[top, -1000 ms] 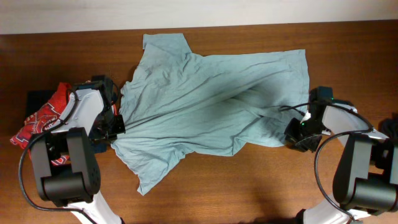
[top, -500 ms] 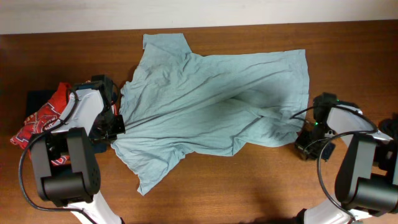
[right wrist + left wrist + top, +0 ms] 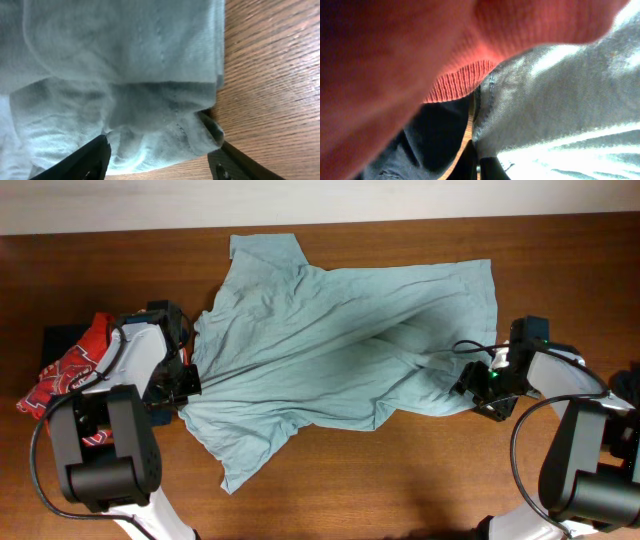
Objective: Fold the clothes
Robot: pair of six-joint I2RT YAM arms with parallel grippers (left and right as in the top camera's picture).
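Note:
The pale grey-teal T-shirt (image 3: 340, 340) lies spread and creased across the wooden table (image 3: 400, 480). My left gripper (image 3: 186, 383) sits at the shirt's left edge. In the left wrist view its fingers (image 3: 479, 169) are closed together on the shirt's hem (image 3: 560, 100). My right gripper (image 3: 478, 385) is at the shirt's lower right corner. In the right wrist view its fingers (image 3: 160, 160) are wide apart with a bunched fold of the shirt (image 3: 125, 75) between them.
The red printed shirt (image 3: 75, 365) lies crumpled at the table's left end, over a dark navy garment (image 3: 60, 338). Both fill the left wrist view beside the hem, the red shirt (image 3: 420, 45) above the navy garment (image 3: 430, 135). Bare wood (image 3: 275, 75) lies right of the right gripper.
My right gripper drew back to the right off the shirt, then moved left again onto its lower right corner. The left arm and the shirt have not moved.

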